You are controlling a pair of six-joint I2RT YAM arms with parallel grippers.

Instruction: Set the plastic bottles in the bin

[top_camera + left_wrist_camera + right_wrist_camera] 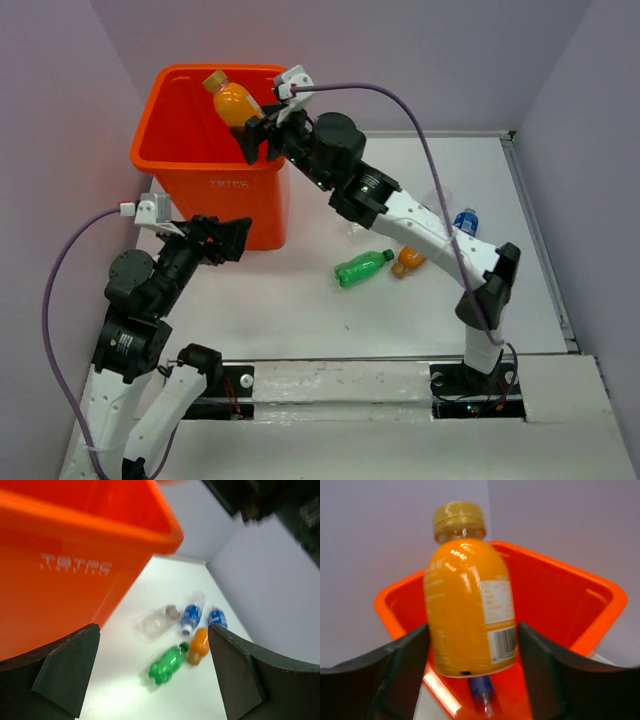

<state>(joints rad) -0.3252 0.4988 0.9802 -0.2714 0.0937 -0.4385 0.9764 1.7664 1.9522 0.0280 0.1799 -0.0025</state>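
Empty wide-open left end effector (236,240) just beside orange bin (190,200). Gripping orange bottle (465,595) in right end effector (472,630) over bin mouth. One bluish bottle (482,692) seen inside; green bottle (362,267) plus four more left on worktop (300,320) right of bin.

The bin (225,190) is standing at the table's (330,320) 11 o'clock corner. A juice bottle (234,100) is hanging over its opening, between the right gripper's (257,132) fingers. A second bottle (482,695) is lying inside. At the bin's 4 o'clock a long bottle (362,267) is lying, with a short bottle (408,260) just beside it at 3 o'clock.
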